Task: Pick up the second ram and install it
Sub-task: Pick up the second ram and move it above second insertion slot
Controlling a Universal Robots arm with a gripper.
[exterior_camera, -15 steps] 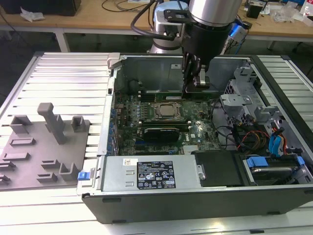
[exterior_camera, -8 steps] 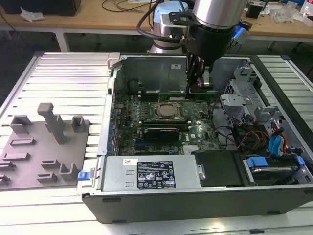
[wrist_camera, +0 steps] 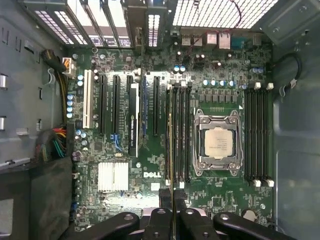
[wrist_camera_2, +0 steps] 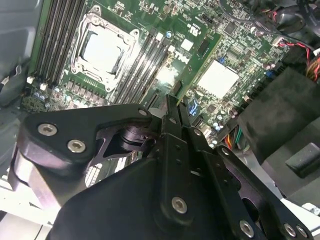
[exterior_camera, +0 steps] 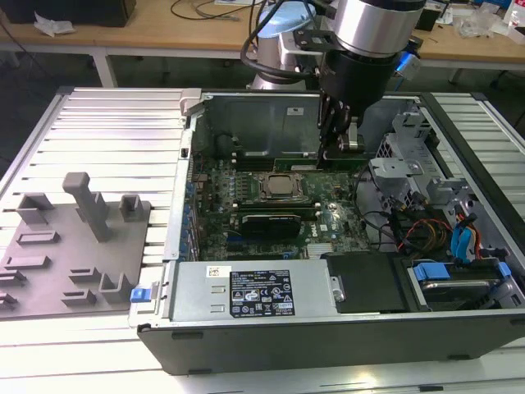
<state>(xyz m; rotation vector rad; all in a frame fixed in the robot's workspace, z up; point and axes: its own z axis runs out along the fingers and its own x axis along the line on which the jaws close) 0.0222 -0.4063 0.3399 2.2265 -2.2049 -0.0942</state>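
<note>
In the exterior view, one computer case [exterior_camera: 328,345] lies on its side on the tabletop [exterior_camera: 107,115] with the side panel off. I judge this is so that its single motherboard [exterior_camera: 332,222] faces up to the one arm reaching in from above. In the first wrist view, one square processor socket [wrist_camera: 217,142] sits between two banks of memory slots. Each bank has four slots, as far as I can count. The end effector [wrist_camera_2: 174,107] hangs over the bank on one side of that socket. In the second wrist view its fingers are pinched shut on the upper edge of the second ram [wrist_camera_2: 200,57], one green stick with dark chips. The stick is carried edge-down and runs parallel to the slots, just beside the socket and above the outer slots of that bank. That hold probably lets its lower edge meet a slot squarely. I cannot tell whether it touches a slot yet. Well apart from the socket, outside the case, one grey fixture [exterior_camera: 49,271] carries a single upright post [exterior_camera: 89,205].
</note>
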